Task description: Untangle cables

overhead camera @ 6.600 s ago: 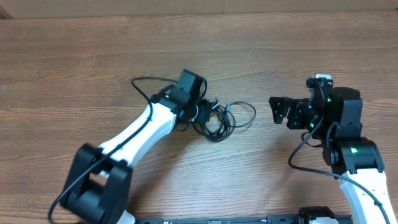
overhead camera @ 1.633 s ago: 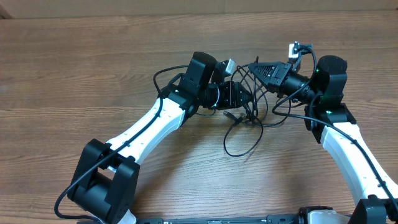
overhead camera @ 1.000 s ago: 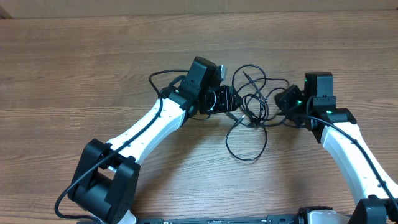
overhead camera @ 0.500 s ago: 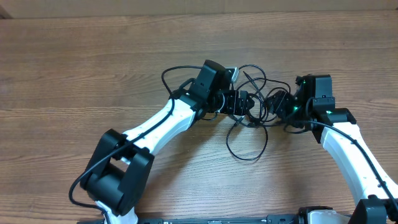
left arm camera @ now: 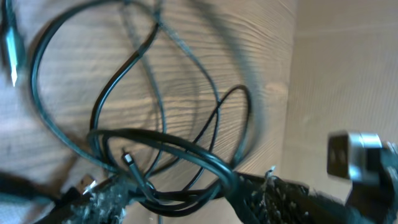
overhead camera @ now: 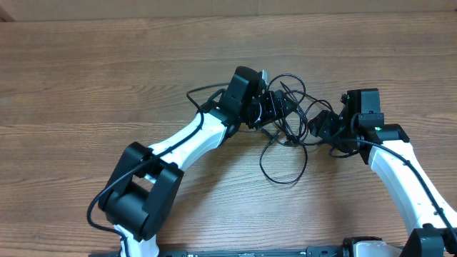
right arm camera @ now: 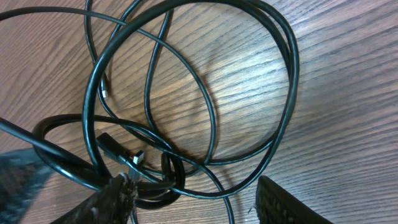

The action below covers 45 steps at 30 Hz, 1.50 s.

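Overhead view: the cables [overhead camera: 285,153] are lying in a tangle just right of the frame's centre on the wooden table [overhead camera: 86,86]. One long loop is trailing toward the lower middle, and smaller loops are curling toward the upper edge of the knot. The left gripper [overhead camera: 275,107] is reaching into the knot's upper-left side, and the right gripper [overhead camera: 318,127] is pressing in from the knot's right side, so the two are sitting near each other with the tangle between them.

In the left wrist view the cables [left arm camera: 155,93] are sweeping across the middle in overlapping, slightly blurred curves. A thicker strand is draping over the gap at the bottom, and a silver plug end [left arm camera: 12,46] is showing at the upper left. The left gripper [left arm camera: 193,196] is standing with its fingers [left arm camera: 106,199] spread wide.

In the right wrist view the cables [right arm camera: 205,112] are forming big rings, bunching at the lower left around a small plug [right arm camera: 124,155]. The right gripper [right arm camera: 202,205] is also holding its fingers [right arm camera: 286,205] spread apart, clamping nothing.
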### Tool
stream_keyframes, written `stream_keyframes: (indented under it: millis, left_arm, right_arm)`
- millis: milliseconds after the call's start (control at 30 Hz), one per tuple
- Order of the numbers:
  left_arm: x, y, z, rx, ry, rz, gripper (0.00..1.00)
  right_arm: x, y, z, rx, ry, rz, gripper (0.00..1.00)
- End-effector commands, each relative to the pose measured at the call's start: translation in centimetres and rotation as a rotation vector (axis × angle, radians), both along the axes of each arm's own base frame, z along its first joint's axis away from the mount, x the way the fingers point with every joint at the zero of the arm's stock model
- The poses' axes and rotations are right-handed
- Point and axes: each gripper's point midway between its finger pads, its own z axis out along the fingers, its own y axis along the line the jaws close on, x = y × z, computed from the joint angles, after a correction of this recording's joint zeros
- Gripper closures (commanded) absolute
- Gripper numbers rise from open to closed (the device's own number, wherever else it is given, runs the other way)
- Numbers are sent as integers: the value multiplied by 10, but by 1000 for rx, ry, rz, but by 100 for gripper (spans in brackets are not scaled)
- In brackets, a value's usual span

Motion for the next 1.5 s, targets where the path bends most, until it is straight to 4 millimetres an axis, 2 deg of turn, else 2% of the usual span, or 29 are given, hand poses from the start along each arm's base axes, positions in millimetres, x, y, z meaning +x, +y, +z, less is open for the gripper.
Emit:
stream_keyframes:
  millis: [0,133,300,400,500,700,933,1100,1267,1400,1467]
  left_arm:
    - [-12,-12,-27,-49,245,90,35]
    - [-12,-29,-29,-117,243,53,35]
    - [2,-31,-26,-139,183,87,36]
    - [9,-34,-18,-166,146,92,37]
    - [8,-36,-18,-177,190,125,38]
    - [5,-41,-30,-142,255,261,39]
    - [21,-36,-31,-119,179,368,44]
    - [26,-32,-38,-91,157,414,49]
    - [31,-29,-47,-68,135,456,62]
    - [31,-29,-46,-71,135,453,63]
    - [30,-29,-46,-71,135,453,68]
  right_arm:
    - [6,4,6,23,-26,10,38]
    - [7,9,8,46,-35,27,38]
    - [5,11,8,56,-27,35,39]
    - [6,11,8,56,-28,35,42]
    - [5,12,8,63,-25,39,46]
    - [4,13,8,69,-20,42,47]
    - [0,13,6,69,-5,41,47]
    - [-2,13,5,69,7,41,47]
    - [-5,13,4,68,18,40,48]
    - [-4,13,4,68,17,40,48]
    - [-4,13,4,68,17,41,48]
